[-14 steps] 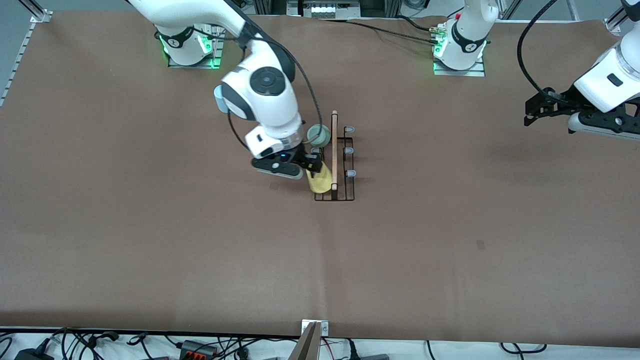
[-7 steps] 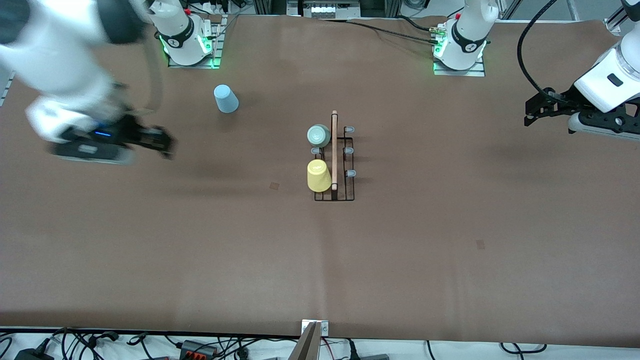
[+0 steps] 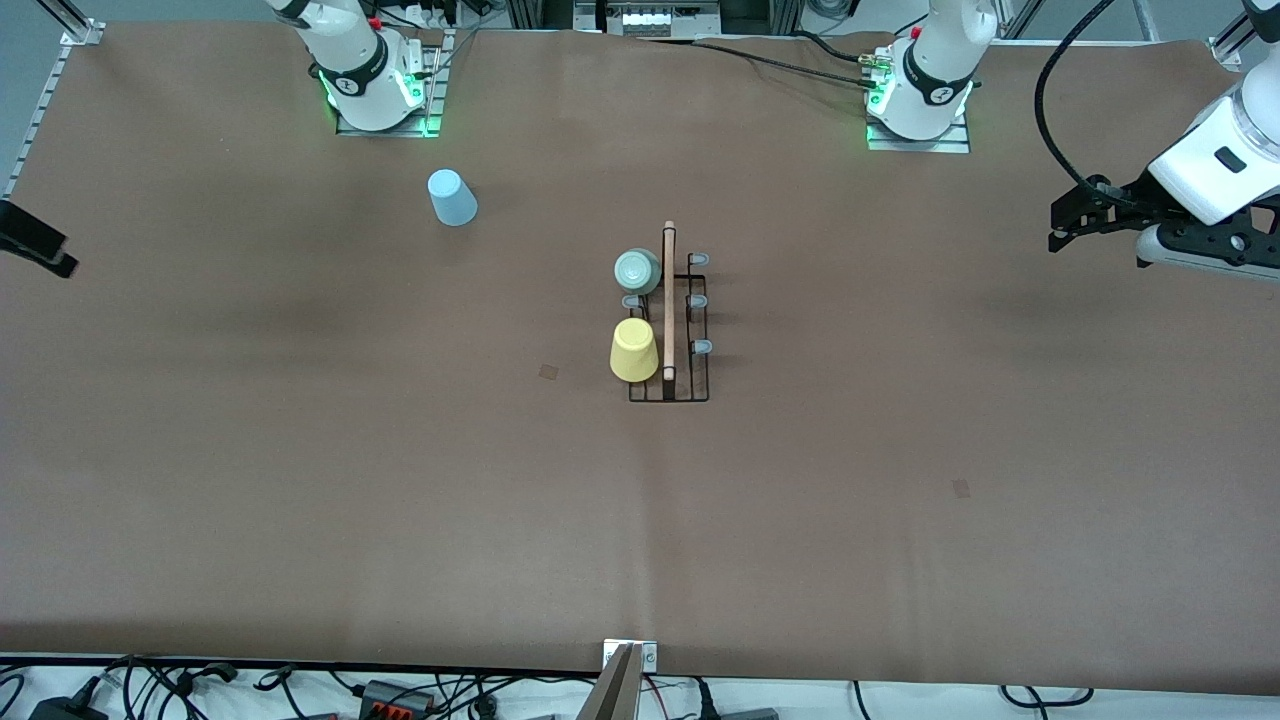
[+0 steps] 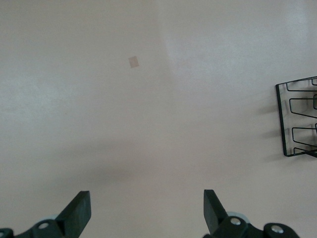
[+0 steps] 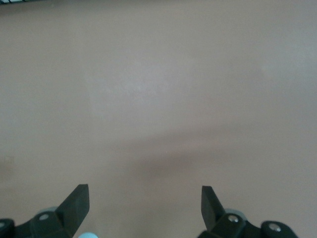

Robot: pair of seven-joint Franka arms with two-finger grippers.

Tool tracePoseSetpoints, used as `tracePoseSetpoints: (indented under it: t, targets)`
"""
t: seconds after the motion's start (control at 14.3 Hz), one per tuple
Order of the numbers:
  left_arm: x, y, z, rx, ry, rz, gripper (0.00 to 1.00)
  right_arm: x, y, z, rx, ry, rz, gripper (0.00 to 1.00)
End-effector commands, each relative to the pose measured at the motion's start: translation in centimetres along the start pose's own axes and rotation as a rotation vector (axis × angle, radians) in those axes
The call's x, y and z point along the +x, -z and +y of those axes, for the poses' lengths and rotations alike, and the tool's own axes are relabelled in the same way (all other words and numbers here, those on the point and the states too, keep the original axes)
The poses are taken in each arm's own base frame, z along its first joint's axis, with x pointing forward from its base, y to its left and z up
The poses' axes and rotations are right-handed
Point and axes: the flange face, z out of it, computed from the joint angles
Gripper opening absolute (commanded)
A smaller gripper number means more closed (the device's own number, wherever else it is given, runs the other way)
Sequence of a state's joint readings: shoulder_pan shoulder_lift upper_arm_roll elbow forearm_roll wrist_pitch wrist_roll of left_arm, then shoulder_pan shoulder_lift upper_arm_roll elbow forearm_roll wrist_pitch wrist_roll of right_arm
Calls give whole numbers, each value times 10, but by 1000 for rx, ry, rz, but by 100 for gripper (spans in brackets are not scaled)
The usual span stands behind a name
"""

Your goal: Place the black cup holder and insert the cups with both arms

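The black cup holder (image 3: 668,300) stands at the middle of the table; its wire edge also shows in the left wrist view (image 4: 297,119). The mint green cup (image 3: 636,270) and the yellow cup (image 3: 633,351) sit upside down on prongs on the side toward the right arm's end. The light blue cup (image 3: 452,197) stands upside down on the table near the right arm's base. My right gripper (image 3: 40,246) is at the right arm's end, mostly out of view; in its wrist view (image 5: 143,208) it is open and empty over bare table. My left gripper (image 3: 1062,220) waits at the left arm's end, open and empty (image 4: 146,213).
Three free prongs with pale tips (image 3: 698,301) stick out on the holder's side toward the left arm's end. Two small tape marks (image 3: 549,372) (image 3: 961,488) lie on the brown table. Cables and a metal post (image 3: 625,680) run along the edge nearest the camera.
My right gripper let go of the yellow cup on the holder and swung away to the right arm's end of the table. The light blue cup came into view. The left arm has not moved.
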State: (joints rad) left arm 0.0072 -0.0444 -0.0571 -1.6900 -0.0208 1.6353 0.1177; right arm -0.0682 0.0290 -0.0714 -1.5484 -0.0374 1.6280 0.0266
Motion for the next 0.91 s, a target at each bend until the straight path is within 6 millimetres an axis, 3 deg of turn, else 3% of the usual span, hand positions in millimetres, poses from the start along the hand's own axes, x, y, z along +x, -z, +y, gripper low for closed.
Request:
tracePoseSetpoints:
  t: [0.0,0.07,0.14,0.28,0.84]
  targets:
    - [2,5,-1,-13,-16,4,100,-3,2,-11,10,13,-38,100]
    - [2,5,-1,-13,-16,4,100,-2,1,-7,13,6,-35,100]
    - [2,5,-1,-13,-16,4,100,-1,-1,-20,14,30,-33,100]
    - [2,5,0,-13,-18,4,100,-2,-5,-26,16,41,-39,100]
    - [3,5,0,-13,-18,6,100,1,-5,-35,7,69,-27,100]
